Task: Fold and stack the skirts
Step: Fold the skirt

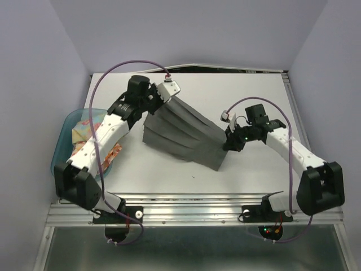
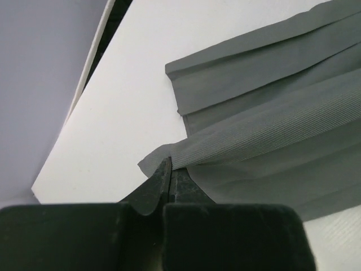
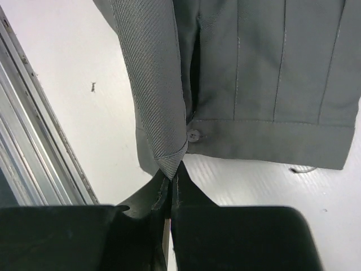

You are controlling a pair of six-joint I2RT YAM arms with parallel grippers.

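Observation:
The dark grey pleated skirt (image 1: 183,132) lies stretched across the middle of the white table, partly lifted between both arms. My left gripper (image 1: 159,100) is shut on its far left corner (image 2: 155,161); the rest of the skirt (image 2: 271,107) spreads away to the right. My right gripper (image 1: 230,141) is shut on a corner of the waistband end (image 3: 169,152), next to a small button (image 3: 194,135). The pastel floral skirt (image 1: 90,129) and the white skirt with orange-red flowers (image 1: 113,153) lie bunched in the basin, partly hidden by my left arm.
A translucent blue plastic basin (image 1: 64,135) stands at the table's left edge under my left arm. Lilac walls close in the back and sides. A metal rail (image 1: 192,206) runs along the near edge, also in the right wrist view (image 3: 34,141).

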